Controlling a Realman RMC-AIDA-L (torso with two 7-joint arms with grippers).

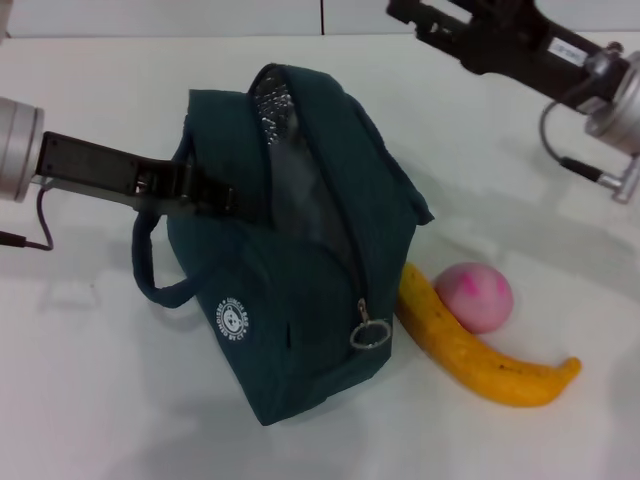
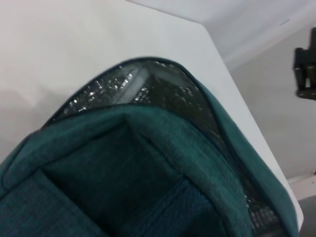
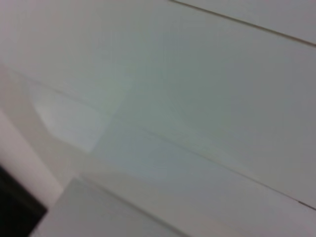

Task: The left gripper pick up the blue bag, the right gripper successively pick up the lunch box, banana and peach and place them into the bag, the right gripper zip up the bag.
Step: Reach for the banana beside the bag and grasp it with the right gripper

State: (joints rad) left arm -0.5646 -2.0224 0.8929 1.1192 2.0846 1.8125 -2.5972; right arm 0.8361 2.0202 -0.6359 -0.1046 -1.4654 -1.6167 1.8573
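Note:
The blue bag [image 1: 300, 300] stands tilted on the white table [image 1: 80, 400], its top unzipped and the silver foil lining [image 1: 272, 108] showing. My left gripper [image 1: 220, 197] is shut on the bag's near-side top edge by one loop handle [image 1: 150, 275]. The left wrist view looks down into the bag [image 2: 148, 163]. A pale straight edge shows inside it, and I cannot tell whether that is the lunch box. The banana [image 1: 470, 355] lies right of the bag with the peach [image 1: 474, 296] touching it. My right gripper [image 1: 400, 14] hovers high at the back right, away from everything.
The metal ring zip pull [image 1: 369, 333] hangs at the bag's front end, close to the banana's tip. Bare table surface lies in front of and to the left of the bag. The right wrist view shows only pale wall and floor.

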